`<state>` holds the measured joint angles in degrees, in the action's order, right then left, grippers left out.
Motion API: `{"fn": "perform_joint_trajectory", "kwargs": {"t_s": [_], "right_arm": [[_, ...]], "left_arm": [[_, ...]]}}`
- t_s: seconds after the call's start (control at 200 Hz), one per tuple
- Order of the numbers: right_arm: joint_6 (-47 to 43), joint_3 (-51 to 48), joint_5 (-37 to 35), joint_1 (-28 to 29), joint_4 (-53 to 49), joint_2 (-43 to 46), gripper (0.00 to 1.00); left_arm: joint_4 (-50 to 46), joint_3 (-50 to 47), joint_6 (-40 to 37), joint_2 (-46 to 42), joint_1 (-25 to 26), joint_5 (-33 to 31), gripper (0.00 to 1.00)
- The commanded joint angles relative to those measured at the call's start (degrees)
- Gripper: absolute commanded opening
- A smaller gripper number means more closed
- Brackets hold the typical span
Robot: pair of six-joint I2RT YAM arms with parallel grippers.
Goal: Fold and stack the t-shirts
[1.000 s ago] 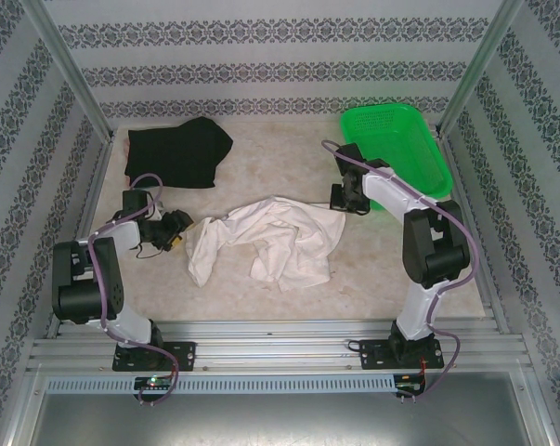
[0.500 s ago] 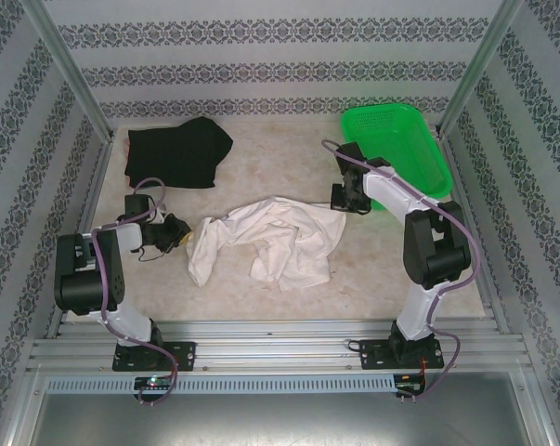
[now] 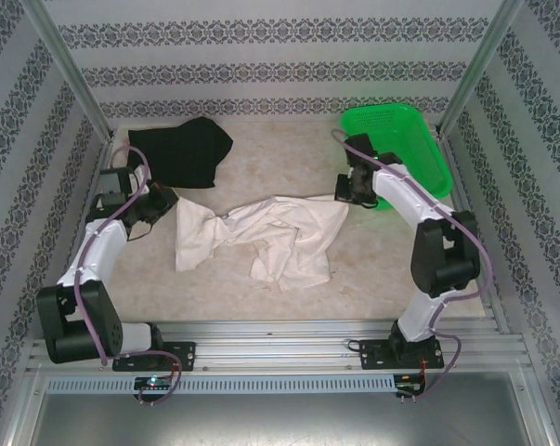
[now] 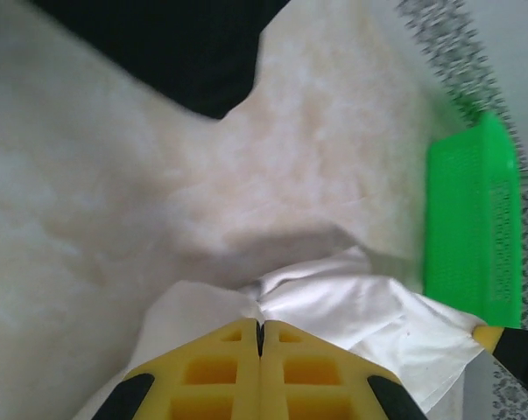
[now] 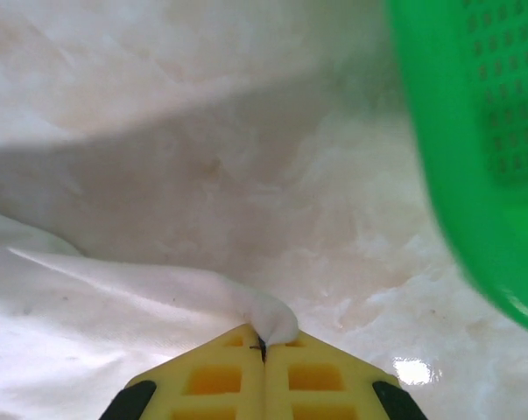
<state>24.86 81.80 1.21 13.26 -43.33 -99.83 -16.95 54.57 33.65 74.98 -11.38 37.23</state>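
The white shirt (image 3: 261, 237) lies in a crumpled heap in the middle of the table (image 3: 280, 163), right between my two grippers. It is longer from left to right than from near to far, so its long way runs from one gripper to the other. My left gripper (image 4: 259, 328) is pinched tight on the left edge of the white shirt, with a little bunch of cloth at the tips. My right gripper (image 5: 262, 346) is pinched tight on a small fold at the far right corner of the same shirt. Each gripper has one end, so I think the next move is to pull the two ends away from each other, left and right, to stretch the cloth out flat. The middle is bunched up and may not open all the way. The black shirt (image 3: 182, 153) lies at the far left of the table, apart from the white one, and my left arm is the nearer one to it. The green basket (image 3: 402, 147) sits at the far right, just beside my right gripper, and I see nothing inside it.
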Motion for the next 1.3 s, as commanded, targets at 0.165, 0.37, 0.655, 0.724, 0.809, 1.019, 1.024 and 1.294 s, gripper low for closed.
{"fn": "perform_joint_trajectory", "kwargs": {"t_s": [0.165, 0.37, 0.655, 0.724, 0.809, 1.019, 1.024, 1.294], "right_arm": [[4.3, 12.0, 20.3, -9.0, 8.6, 16.7, 0.00], [11.0, 21.7, 30.7, -16.2, 16.4, 23.7, 0.00], [14.9, 38.2, 38.1, -20.1, 19.2, 26.1, 0.00], [15.6, 41.3, 39.4, -20.6, 18.8, 26.5, 0.00], [15.6, 44.4, 39.5, -20.8, 17.1, 27.2, 0.00], [14.6, 48.6, 39.9, -21.4, 12.0, 28.9, 0.00], [14.6, 48.7, 39.9, -21.4, 11.9, 28.9, 0.00], [15.1, 47.7, 41.4, -21.5, 8.0, 29.6, 0.00]], "left_arm": [[-3.3, 26.3, -0.8, -3.5, -0.3, -1.2, 0.00], [-5.6, 46.4, -3.4, -1.4, -0.5, -3.0, 0.00], [-5.0, 65.5, -5.2, 0.1, -0.5, -3.1, 0.00], [-6.7, 71.0, -6.6, 0.8, -0.5, -3.7, 0.00], [-7.8, 76.2, -7.7, 1.5, -0.5, -4.2, 0.00], [-9.8, 84.7, -10.1, 2.4, -0.5, -6.1, 0.00], [-9.9, 84.9, -10.1, 2.5, -0.5, -6.1, 0.00], [-12.0, 93.0, -13.6, 5.5, -0.5, -8.4, 0.00]]}}
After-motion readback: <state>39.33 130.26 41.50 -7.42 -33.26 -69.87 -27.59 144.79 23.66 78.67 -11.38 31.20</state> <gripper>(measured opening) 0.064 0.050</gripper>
